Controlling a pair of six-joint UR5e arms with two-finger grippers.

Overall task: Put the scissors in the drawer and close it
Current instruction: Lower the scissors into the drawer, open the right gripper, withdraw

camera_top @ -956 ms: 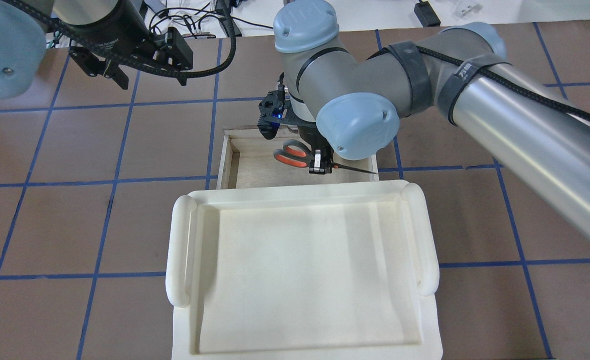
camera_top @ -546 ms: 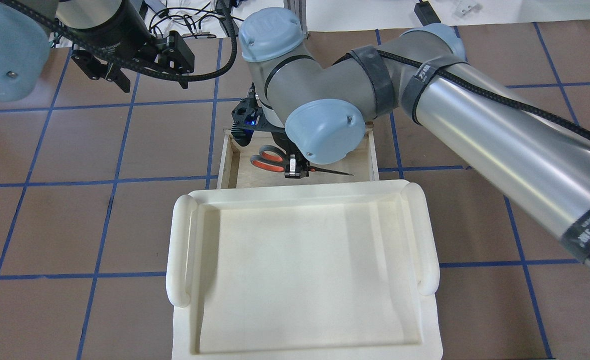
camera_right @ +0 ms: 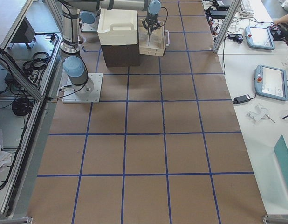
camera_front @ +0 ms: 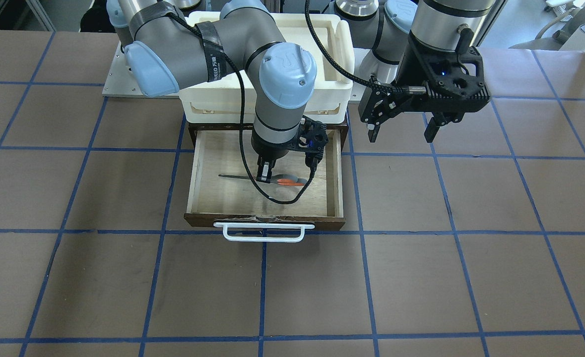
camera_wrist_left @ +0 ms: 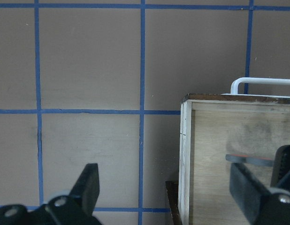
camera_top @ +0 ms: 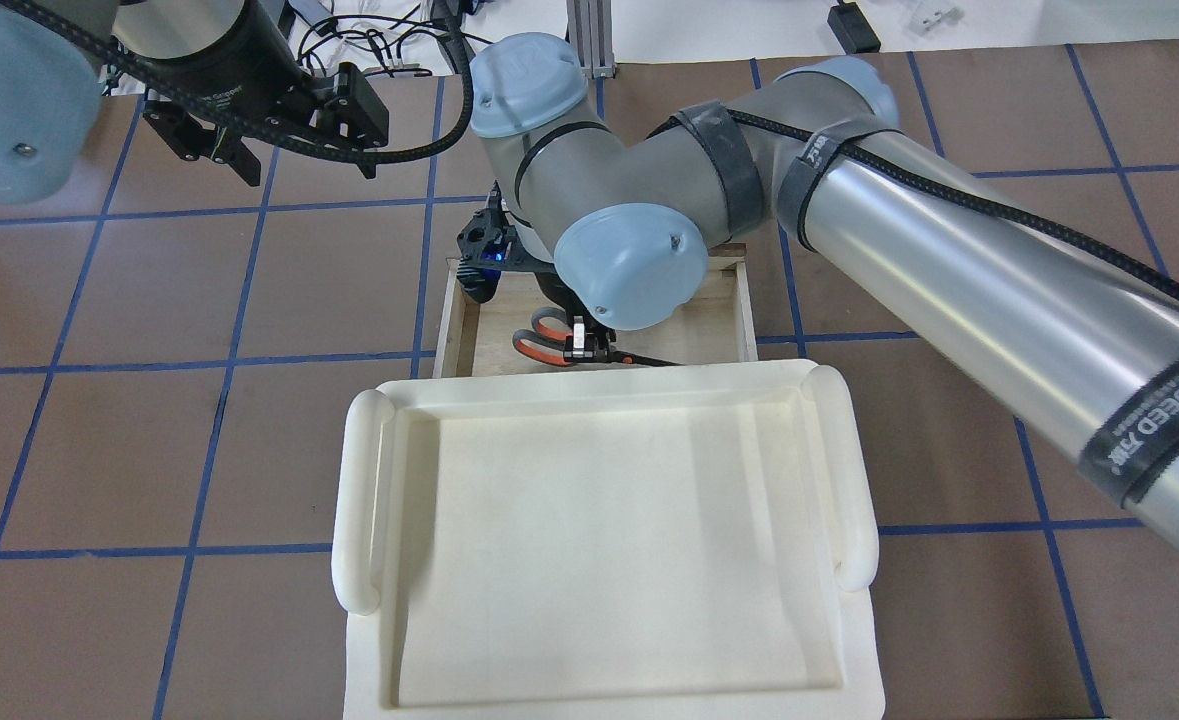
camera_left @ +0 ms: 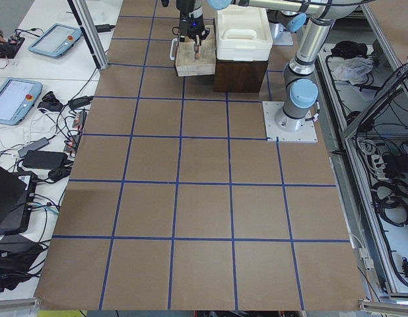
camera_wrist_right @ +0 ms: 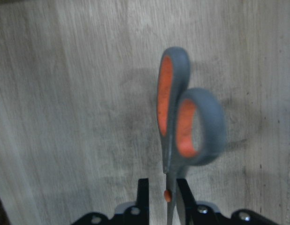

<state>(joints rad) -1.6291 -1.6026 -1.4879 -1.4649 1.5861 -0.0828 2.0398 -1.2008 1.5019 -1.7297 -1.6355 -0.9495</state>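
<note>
Scissors [camera_wrist_right: 182, 126] are coming loose from opening right pincer [camera_wrist_right: 162, 190] over drawer [camera_front: 198, 173].

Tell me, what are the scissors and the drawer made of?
The scissors: finger loops look like matte grey plastic with orange, maybe rubbery, lining; the blades look like thin metal. The drawer: pale bare wood inside, with visible grain and smudges, and a dark brown front. Its bar handle is smooth white, metal or plastic, I cannot tell.
</note>
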